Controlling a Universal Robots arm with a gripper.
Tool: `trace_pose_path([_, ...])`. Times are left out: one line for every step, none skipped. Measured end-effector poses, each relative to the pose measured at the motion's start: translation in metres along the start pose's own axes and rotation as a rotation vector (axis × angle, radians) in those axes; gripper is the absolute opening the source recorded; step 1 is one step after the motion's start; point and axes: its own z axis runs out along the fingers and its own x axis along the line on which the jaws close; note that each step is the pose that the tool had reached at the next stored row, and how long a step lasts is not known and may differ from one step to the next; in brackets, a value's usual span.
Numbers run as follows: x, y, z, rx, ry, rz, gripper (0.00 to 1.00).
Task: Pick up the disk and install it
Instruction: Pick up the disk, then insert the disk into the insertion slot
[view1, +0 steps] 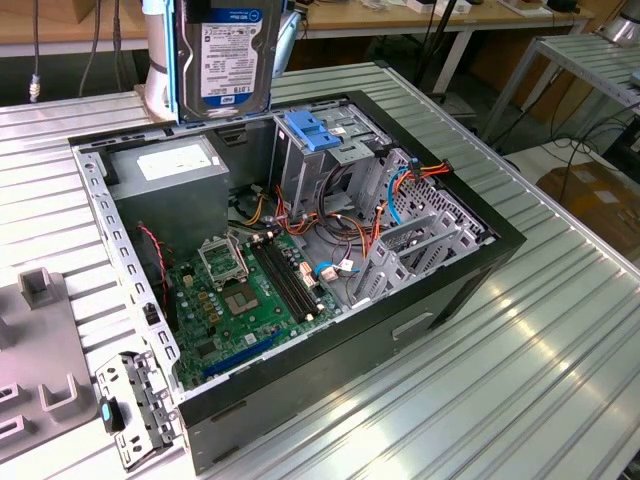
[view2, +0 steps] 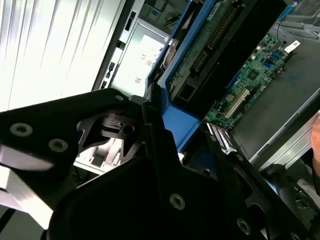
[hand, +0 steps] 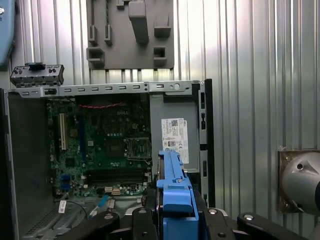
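Exterior view has the disk (view1: 225, 55) up in the air, above the open case (view1: 330, 385). In the first wrist view the gripper (hand: 176, 220) is clamped on its blue rails (hand: 176, 192), case below it. Pickup looks done, install not yet.

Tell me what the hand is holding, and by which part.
The hand holds the disk by its upper end, closed on its blue rails, above the open computer case.

A ribbed metal tabletop (view1: 560, 380) gleams, a wooden workbench (view1: 370, 22) behind it and perhaps cardboard (view1: 600, 200) on the floor (view1: 545, 160).
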Motion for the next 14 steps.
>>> trace_pose_path([0.0,0.0,0.0,0.0,-0.0001,0.0,0.37])
trace_pose_path([0.0,-0.0001,0.0,0.0,-0.0001,0.0,0.37])
trace_pose_path([-0.0001,-0.0011,0.0001,0.0,-0.0001,0.0,0.37])
trace_pose_path([-0.0001,-0.0023,0.0001,0.0,-0.0001,0.0,0.37])
trace_pose_path([-0.0001,-0.0024,0.0001,0.0,0.0,0.0,0.37])
trace_pose_path([-0.0001,-0.0024,0.0001,0.0,-0.0001,0.0,0.37])
trace_pose_path([-0.0001,-0.0025,0.0001,0.0,-0.0001,0.0,0.37])
trace_pose_path([-0.0001,-0.0026,0.0001,0.0,-0.0001,0.0,0.37])
trace_pose_path([-0.0001,-0.0026,0.0001,0.0,-0.0001,0.0,0.37])
trace_pose_path([-0.0001,-0.0026,0.0001,0.0,-0.0001,0.0,0.37])
trace_pose_path([0.0001,-0.0027,0.0001,0.0,-0.0001,0.0,0.37])
trace_pose_path([0.0004,-0.0027,0.0001,0.0,-0.0001,0.0,0.37])
trace_pose_path([0.0007,-0.0027,0.0001,0.0,-0.0001,0.0,0.37])
trace_pose_path([0.0012,-0.0027,0.0001,0.0,0.0,0.0,0.37])
